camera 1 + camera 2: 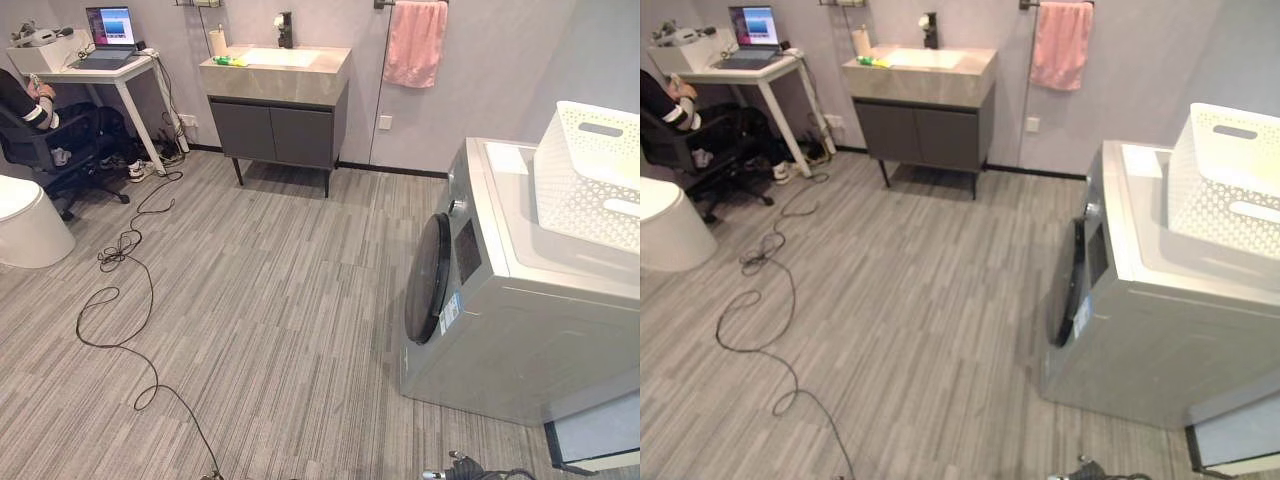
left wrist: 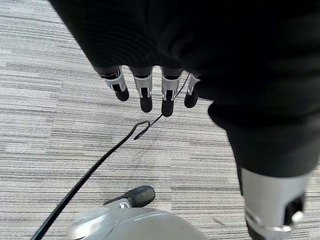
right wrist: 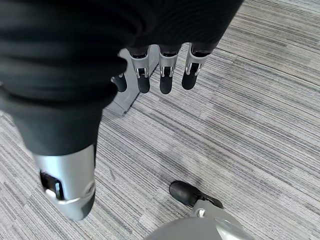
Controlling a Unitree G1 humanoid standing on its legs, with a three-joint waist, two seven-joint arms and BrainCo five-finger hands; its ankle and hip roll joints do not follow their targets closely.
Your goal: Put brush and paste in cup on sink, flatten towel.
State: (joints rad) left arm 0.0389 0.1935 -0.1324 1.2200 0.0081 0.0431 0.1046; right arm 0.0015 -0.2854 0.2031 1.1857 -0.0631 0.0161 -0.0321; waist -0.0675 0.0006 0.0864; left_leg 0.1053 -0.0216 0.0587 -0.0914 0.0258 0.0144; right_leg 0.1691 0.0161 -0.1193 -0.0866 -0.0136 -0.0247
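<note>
Grey plank floor (image 1: 270, 330) stretches from the robot to the far wall, where the sink (image 1: 278, 58) sits on a grey cabinet (image 1: 275, 130) and a pink towel (image 1: 414, 42) hangs from a rail just beyond its far corner. Both hands hang low over the floor, well short of all of it: the left hand (image 2: 150, 85) and the right hand (image 3: 160, 70) each show relaxed, near-straight fingers with nothing in them. A white cup (image 1: 218, 42) stands at the sink's back-left corner, with a small green and yellow item (image 1: 229, 61), probably the brush or paste, lying beside it; which is which cannot be told from here. The step in hand looks like the approach, with none of the task begun. Done well, it means walking straight up the open floor, keeping clear of the washer (image 1: 500, 300) with its white basket (image 1: 590, 170) off to the right hand's side, and of the toilet (image 1: 28, 220) and the seated person (image 1: 35, 105) at the table (image 1: 95, 68) off to the left hand's side, then stopping square to the sink so both hands can reach the cup and the towel.
</note>
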